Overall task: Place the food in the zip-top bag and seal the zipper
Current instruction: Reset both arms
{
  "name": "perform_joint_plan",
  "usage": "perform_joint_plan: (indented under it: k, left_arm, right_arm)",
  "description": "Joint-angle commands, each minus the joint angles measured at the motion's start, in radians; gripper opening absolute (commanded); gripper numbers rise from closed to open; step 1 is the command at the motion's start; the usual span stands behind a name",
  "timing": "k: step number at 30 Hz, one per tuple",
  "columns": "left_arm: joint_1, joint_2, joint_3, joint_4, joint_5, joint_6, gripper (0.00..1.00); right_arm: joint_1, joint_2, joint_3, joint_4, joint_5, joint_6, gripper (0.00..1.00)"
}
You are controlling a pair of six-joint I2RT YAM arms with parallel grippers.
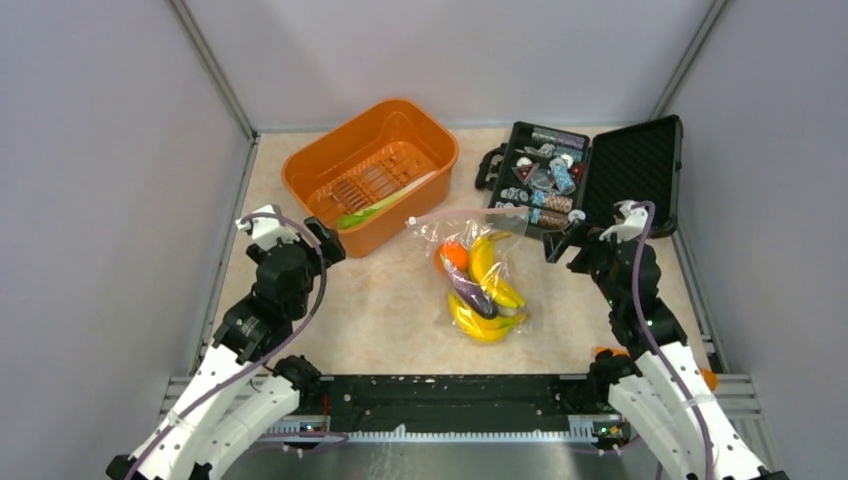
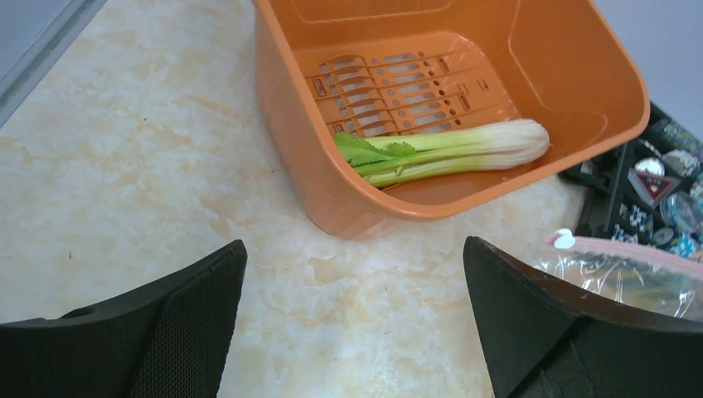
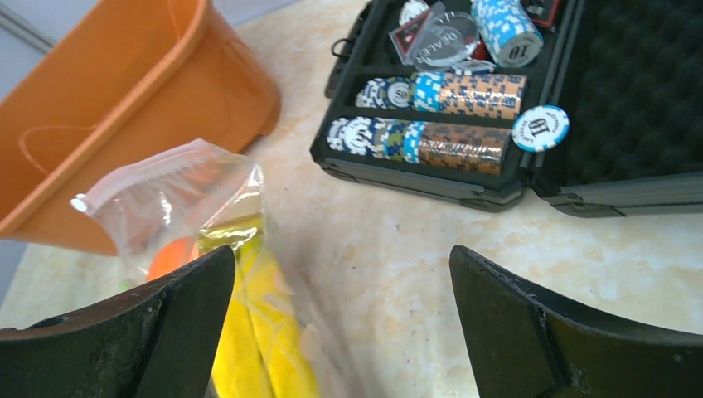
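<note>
Overhead and wrist views of the bagging task, part complete. We see the zip-top bag [image 1: 432, 233] lying flat on the marbled table [image 1: 370, 310] between the two arms, its mouth turned toward the far side. Through the clear film we make out two bunches of bananas [image 1: 485, 262], an orange [image 1: 455, 256] and a dark eggplant [image 1: 472, 292]. They lie spread out in the bag, which we take to be why it rests so flat.

The zipper [image 3: 145, 172] runs as a pinkish strip across the far edge. We cannot tell from any view whether it is pressed closed.

One piece of food is outside the bag: a celery stalk [image 2: 448, 149] lies on the slotted floor of the orange basket [image 2: 580, 75], its leafy end toward the near wall and its pale base pointing right.

The left gripper [image 2: 354, 257] hovers just short of the basket, jaws spread wide and empty, looking straight at the celery. We judge it well placed to fetch this last item. The right gripper [image 3: 341, 257], likewise released and holding nothing, hangs beside the bag's right edge. From there it could steady or lift the mouth.

The open poker chip case [image 1: 640, 165] stands behind the bag. It takes no part in the task, though it crowds the zipper end.
</note>
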Motion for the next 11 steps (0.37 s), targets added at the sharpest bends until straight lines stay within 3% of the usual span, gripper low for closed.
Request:
perform_joint_plan:
  k: [1, 11]
  left_arm:
    - [0.005, 0.038, 0.056, -0.072, -0.098, -0.118, 0.99]
    - [0.005, 0.159, 0.115, -0.081, -0.015, -0.103, 0.99]
  right_arm:
    - [-0.008, -0.046, -0.009, 0.06, -0.039, 0.029, 0.99]
    - [-0.008, -0.055, -0.013, 0.026, -0.013, -0.029, 0.99]
